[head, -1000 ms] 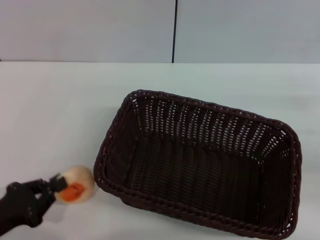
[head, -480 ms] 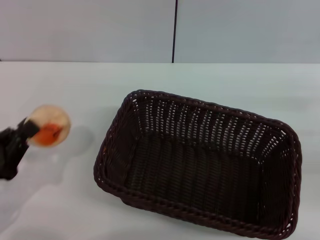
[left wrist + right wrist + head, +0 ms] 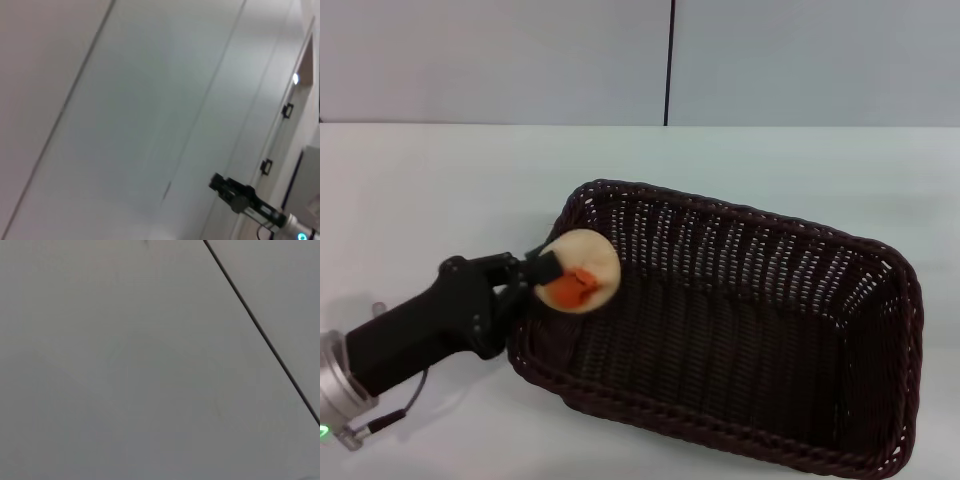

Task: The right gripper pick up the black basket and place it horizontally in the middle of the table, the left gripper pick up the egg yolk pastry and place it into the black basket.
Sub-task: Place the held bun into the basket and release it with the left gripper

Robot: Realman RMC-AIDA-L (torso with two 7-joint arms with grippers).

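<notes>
The black basket [image 3: 740,350] lies lengthwise on the white table [image 3: 440,190], right of centre in the head view. My left gripper [image 3: 548,270] reaches in from the lower left and is shut on the egg yolk pastry [image 3: 582,270], orange-red patch facing the camera. It holds the pastry over the basket's left end, just inside the rim. The right gripper is outside the head view. A slim black arm tip [image 3: 227,187] shows far off in the left wrist view, probably the right gripper. The right wrist view shows only wall.
The left arm's silver wrist [image 3: 335,385] and a thin cable [image 3: 395,412] are above the table's front left corner. A grey wall with a dark vertical seam [image 3: 669,60] stands behind the table.
My left gripper lifted the pastry off the table at the front left, then carried it right to the basket's left rim. The basket has not moved.
</notes>
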